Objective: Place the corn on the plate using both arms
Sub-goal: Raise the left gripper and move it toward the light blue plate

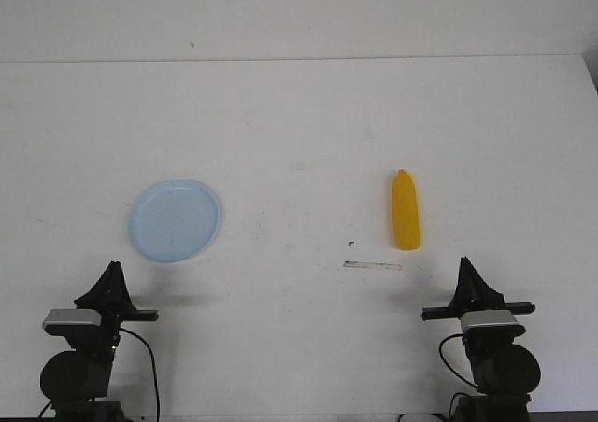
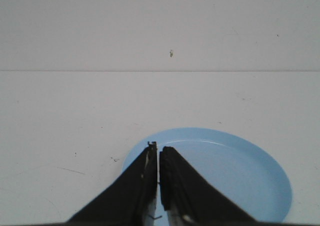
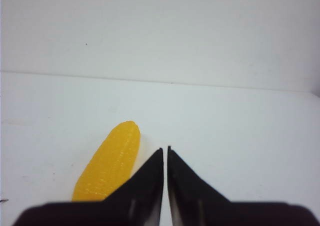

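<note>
Grippers left (image 2: 158, 151), right (image 3: 165, 151) pressed together | pebbled tapered corn (image 1: 405, 211) | smooth round plate (image 1: 175, 220)

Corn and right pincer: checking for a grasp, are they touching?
Apart. The front view shows bare table between the corn and the right pincer, which is shut on nothing.
</note>
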Controlling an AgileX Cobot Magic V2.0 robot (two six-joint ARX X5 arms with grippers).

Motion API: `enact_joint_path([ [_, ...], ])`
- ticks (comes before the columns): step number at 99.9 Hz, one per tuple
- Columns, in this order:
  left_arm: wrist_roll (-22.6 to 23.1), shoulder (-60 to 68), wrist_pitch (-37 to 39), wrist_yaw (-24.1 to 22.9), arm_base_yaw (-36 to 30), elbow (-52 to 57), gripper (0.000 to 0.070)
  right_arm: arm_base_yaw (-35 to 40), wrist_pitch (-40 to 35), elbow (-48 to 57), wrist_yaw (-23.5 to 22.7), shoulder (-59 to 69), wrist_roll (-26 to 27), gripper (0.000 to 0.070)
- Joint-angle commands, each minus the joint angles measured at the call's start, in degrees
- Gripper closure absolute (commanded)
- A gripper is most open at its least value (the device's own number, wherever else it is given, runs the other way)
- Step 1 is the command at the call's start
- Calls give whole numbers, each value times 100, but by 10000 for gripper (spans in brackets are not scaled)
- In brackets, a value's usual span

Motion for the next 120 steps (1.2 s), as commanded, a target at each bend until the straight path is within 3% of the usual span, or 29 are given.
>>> enact_joint_path([
  [1, 11, -9, 70, -9, -4, -118, 699, 2, 61, -7, 15, 4, 57, 684],
  [23, -105, -9, 210, -9, -4, -116, 699, 2, 61, -7, 15, 4, 57, 684],
  [39, -1165, -9, 796, -11, -4, -24, 699, 2, 61, -7, 15, 4, 57, 684],
  [46, -1423, -2, 778, -11, -4, 133, 699, 2, 61, -7, 15, 4, 57, 684],
  [78, -1427, 269, 629, -9, -7, 1357, 699, 2, 61, -7, 15, 4, 57, 684],
  [103, -1362, 1379, 638, 2, -7, 2339, 699, 2, 61, -7, 15, 4, 57, 684],
  [120, -1357, 2651, 623, 557, -7, 2981, 699, 2, 61, -7, 15, 4, 57, 684],
])
